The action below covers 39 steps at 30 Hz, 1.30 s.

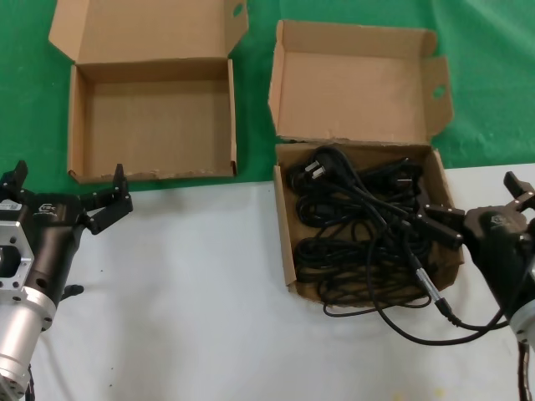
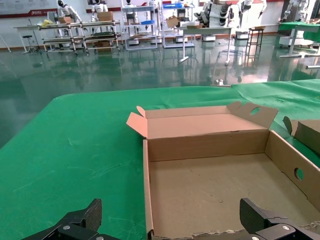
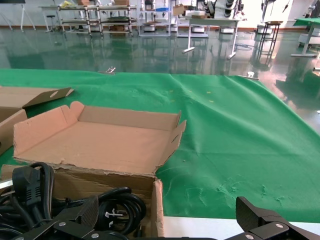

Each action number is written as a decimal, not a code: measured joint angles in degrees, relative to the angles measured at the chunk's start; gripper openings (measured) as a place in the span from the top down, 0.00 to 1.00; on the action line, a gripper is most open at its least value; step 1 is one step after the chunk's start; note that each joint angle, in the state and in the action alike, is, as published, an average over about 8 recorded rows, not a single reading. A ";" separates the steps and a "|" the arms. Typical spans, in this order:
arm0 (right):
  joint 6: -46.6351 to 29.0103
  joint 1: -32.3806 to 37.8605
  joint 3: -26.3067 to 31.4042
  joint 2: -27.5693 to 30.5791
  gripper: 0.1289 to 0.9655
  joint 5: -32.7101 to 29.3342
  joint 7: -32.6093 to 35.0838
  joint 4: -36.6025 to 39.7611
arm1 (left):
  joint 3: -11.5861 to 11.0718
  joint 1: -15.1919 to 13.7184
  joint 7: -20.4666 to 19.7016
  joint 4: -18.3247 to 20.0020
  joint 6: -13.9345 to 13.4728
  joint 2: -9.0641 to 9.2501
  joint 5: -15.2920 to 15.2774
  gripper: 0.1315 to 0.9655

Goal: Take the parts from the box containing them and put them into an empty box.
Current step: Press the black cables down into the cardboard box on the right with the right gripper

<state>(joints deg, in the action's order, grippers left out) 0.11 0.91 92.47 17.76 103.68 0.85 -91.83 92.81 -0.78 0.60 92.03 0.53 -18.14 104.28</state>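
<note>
The black power cords (image 1: 359,217) lie tangled in the squarish box (image 1: 351,83) with the tall eared lid, at the right. One cord (image 1: 418,326) trails out over the front onto the white table. My right gripper (image 1: 481,205) is open and empty, straddling that box's right wall, one finger above the cords. The right wrist view shows a plug (image 3: 30,185), the lid (image 3: 100,145) and my right gripper (image 3: 168,210). The wider empty box (image 1: 150,117) sits at the far left. My left gripper (image 1: 68,180) is open and empty at its near-left corner, also in the left wrist view (image 2: 171,215), facing the empty box's bare tray (image 2: 210,185).
Both boxes rest where the green cloth (image 1: 25,83) meets the white table (image 1: 192,292). The empty box's splayed lid (image 1: 142,29) lies back on the cloth. An ear of the cord box (image 2: 300,132) shows at the left wrist view's edge.
</note>
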 joint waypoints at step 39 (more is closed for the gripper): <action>3.24 -1.02 4.20 7.15 0.00 3.77 -0.18 -3.54 | 0.00 0.00 0.00 0.00 0.00 0.00 -0.01 0.23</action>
<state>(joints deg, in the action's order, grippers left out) 3.36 -0.10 96.67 24.91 107.45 0.67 -95.37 92.82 -0.78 0.60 92.03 0.53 -18.14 104.28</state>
